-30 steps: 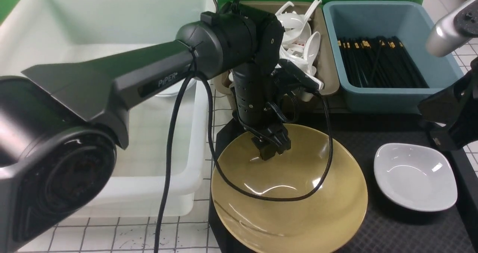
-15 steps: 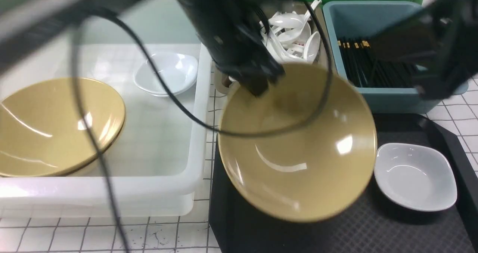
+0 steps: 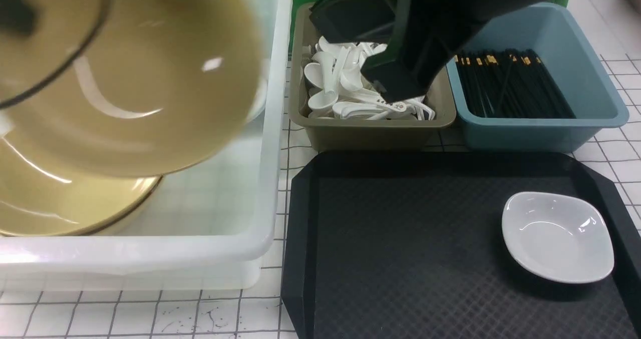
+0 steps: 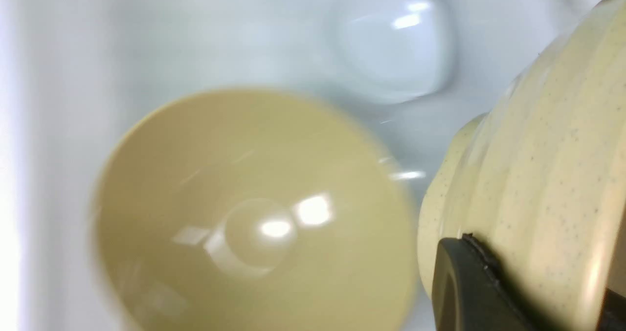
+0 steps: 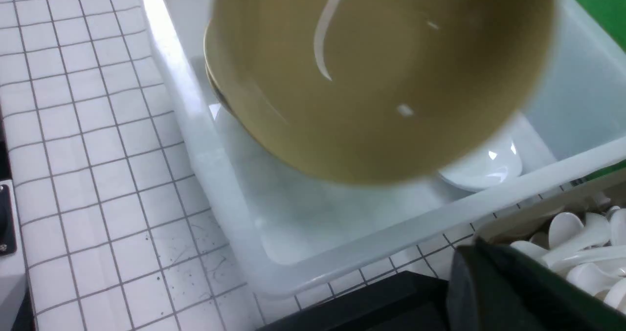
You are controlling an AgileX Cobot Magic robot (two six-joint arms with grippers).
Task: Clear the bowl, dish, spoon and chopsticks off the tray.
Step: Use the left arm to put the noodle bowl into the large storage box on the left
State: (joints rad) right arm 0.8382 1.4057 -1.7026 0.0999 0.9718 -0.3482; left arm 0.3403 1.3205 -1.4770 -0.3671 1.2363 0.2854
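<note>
Off the tray (image 3: pixel 400 259), bowl (image 3: pixel 140 78) now over tub (image 3: pixel 150 254).

- No legible text, label, brand, number or sign found in any of the three views
- Small dark marking on one white spoon (image 3: pixel 395 104) in the olive tub (image 3: pixel 370 131): too small to read

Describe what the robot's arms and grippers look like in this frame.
The right arm is a matte black, blocky, angular housing, blurred here. A thin black cable arcs at the upper left of the front view. The left gripper's fingers are flat and matte black, with a rounded tip. No markings are readable.
</note>
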